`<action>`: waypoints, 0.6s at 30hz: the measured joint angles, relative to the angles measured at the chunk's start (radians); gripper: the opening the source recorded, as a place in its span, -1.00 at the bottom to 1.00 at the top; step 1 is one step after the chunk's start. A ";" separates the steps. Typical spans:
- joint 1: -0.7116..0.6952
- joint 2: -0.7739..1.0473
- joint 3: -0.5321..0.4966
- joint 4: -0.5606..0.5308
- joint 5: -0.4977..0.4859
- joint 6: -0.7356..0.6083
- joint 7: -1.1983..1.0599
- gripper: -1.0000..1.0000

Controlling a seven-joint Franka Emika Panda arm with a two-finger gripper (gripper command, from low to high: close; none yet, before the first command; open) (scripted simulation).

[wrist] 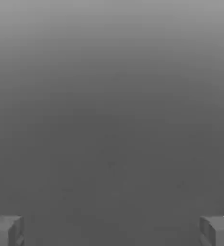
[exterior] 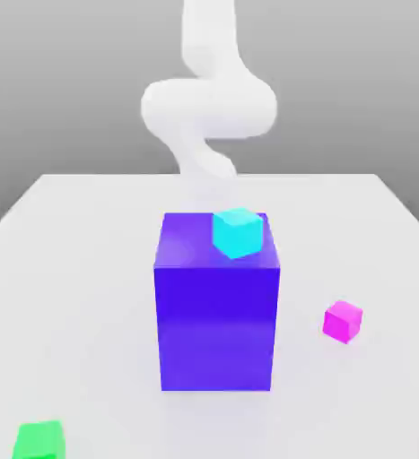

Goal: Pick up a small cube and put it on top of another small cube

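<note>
The small magenta cube [exterior: 342, 321] lies on the white table at the exterior view's right, a short way from the big block. The small green cube [exterior: 39, 441] sits far off at the exterior view's front left corner, partly cut by the frame edge. The white arm [exterior: 208, 99] curls above the table's far side, behind the block. In the hand view my gripper [wrist: 112, 231] is open, its grey fingertips [wrist: 5, 230] spread wide with nothing between them, looking at plain grey background.
A tall blue-violet block [exterior: 217, 314] stands mid-table between the two small cubes. A cyan cube [exterior: 238, 232] rests on its top, right of the middle. The white table [exterior: 87, 269] spreads out around the block.
</note>
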 joint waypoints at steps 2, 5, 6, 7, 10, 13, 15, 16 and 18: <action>0.042 0.067 0.027 -0.058 0.014 0.053 -0.016 0.00; 0.103 0.166 0.068 -0.141 0.034 0.130 -0.038 0.00; 0.124 0.198 0.083 -0.169 0.039 0.156 -0.045 0.00; 0.144 0.231 0.098 -0.197 0.045 0.181 -0.052 0.00; 0.206 0.331 0.144 -0.282 0.060 0.260 -0.071 0.00; 0.270 0.440 0.196 -0.370 0.070 0.343 -0.088 0.00; 0.312 0.521 0.236 -0.432 0.071 0.405 -0.095 0.00; 0.333 0.567 0.259 -0.465 0.067 0.438 -0.095 0.00; 0.371 0.667 0.300 -0.526 0.031 0.511 -0.075 0.00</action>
